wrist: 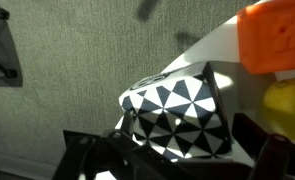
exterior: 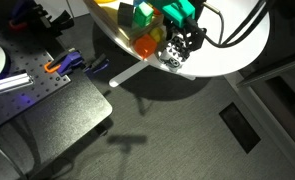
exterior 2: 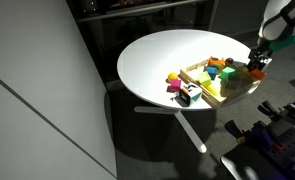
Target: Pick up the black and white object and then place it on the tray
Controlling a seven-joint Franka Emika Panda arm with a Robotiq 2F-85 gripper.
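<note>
The black and white object [wrist: 177, 110], a block with a triangle pattern, fills the middle of the wrist view. It sits near the edge of the round white table, just outside the tray, in both exterior views [exterior: 172, 57] [exterior 2: 187, 95]. My gripper [exterior: 190, 42] [wrist: 172, 160] is open. Its dark fingers stand on either side of the block, low at it, and I cannot tell whether they touch it. The light wooden tray [exterior 2: 242, 88] holds several coloured blocks and lies behind the object.
An orange block [wrist: 277, 35] [exterior: 145, 45] and a yellow one [wrist: 287, 105] lie close beside the object. A magenta block [exterior 2: 174, 88] sits on the far side of the tray from it. The table [exterior 2: 157, 55] drops off to carpet right by the object.
</note>
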